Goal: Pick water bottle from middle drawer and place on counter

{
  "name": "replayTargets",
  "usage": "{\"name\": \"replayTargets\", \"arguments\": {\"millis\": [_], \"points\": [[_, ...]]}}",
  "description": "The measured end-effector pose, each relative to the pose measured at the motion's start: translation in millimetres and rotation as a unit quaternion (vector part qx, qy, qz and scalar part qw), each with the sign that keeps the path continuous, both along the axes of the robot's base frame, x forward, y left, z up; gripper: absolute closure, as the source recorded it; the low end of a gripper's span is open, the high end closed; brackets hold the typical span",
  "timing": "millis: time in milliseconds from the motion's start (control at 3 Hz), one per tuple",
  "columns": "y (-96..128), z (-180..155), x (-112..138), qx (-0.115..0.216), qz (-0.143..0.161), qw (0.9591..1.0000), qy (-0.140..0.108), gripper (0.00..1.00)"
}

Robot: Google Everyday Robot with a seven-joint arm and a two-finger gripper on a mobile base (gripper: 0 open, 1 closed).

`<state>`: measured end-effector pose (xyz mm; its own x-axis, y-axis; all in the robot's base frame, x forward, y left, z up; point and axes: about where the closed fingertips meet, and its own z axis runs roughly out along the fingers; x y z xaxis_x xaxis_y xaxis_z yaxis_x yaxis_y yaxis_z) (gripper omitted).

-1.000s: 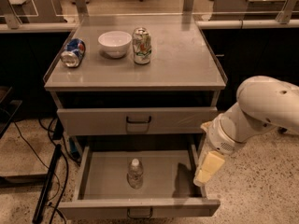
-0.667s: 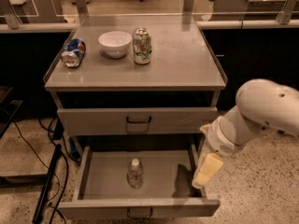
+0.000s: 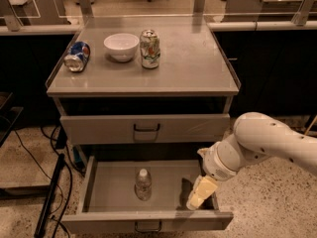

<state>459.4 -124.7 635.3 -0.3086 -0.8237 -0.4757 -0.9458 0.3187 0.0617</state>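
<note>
The water bottle, clear with a white cap, stands upright in the open middle drawer, left of its centre. My gripper, with pale yellow fingers pointing down, hangs over the right part of the drawer, about a hand's width to the right of the bottle and not touching it. The white arm reaches in from the right. The grey counter tops the cabinet above.
On the counter stand a white bowl and an upright green-and-white can; a blue can lies on its side at the left. A shut drawer front with a dark handle sits above the open drawer. Cables lie on the floor at left.
My gripper and arm have shifted slightly left and down, farther over the drawer. The bottle has not moved.
</note>
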Motion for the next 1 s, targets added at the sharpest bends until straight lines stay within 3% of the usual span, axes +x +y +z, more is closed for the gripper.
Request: {"name": "replayTargets", "arguments": {"millis": [333,667,1000], "points": [[0,0,0,0.0,0.0,1.0,0.0,0.0],[11,-21,-1,0.01,-0.002,0.9999,0.007,0.0],[42,-78,30,0.045,-0.014,0.9989,0.0,0.0]]}}
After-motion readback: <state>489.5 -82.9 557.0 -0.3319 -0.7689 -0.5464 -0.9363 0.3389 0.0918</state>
